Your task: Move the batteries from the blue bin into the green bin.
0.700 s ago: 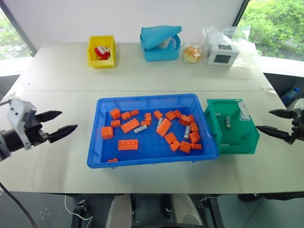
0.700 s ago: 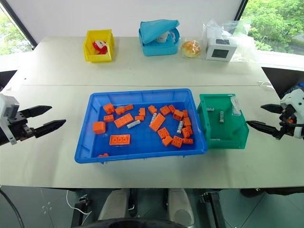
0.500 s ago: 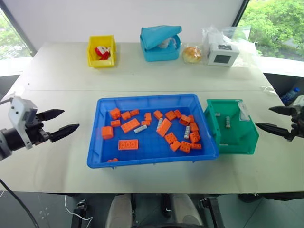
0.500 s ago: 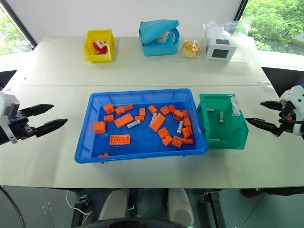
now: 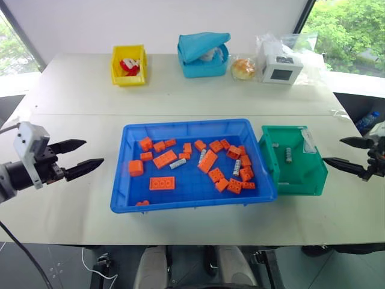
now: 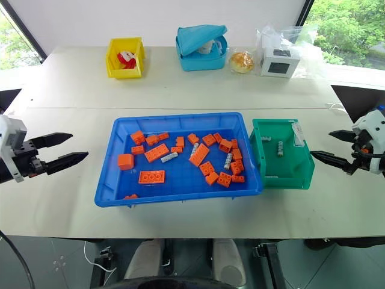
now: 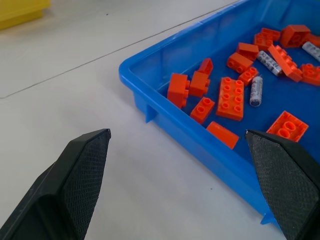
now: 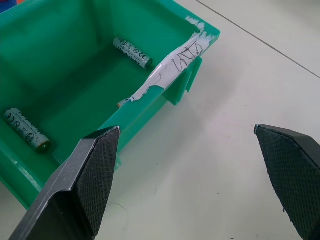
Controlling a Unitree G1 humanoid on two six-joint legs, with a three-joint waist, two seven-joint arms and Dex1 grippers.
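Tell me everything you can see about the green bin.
The green bin is a small, deep plastic tub with sloping walls, upright on the white table, its near-left corner touching the blue bin. A strip of white tape with scribbled writing crosses one rim. Three batteries lie apart on its floor. Neither gripper touches it.

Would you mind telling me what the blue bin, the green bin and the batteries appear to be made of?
Blue bin: glossy moulded plastic, judging by its rolled rim and sheen.
Green bin: likewise smooth plastic, with a torn paper label on its rim.
Batteries: probably metal cells in a printed grey wrapper.
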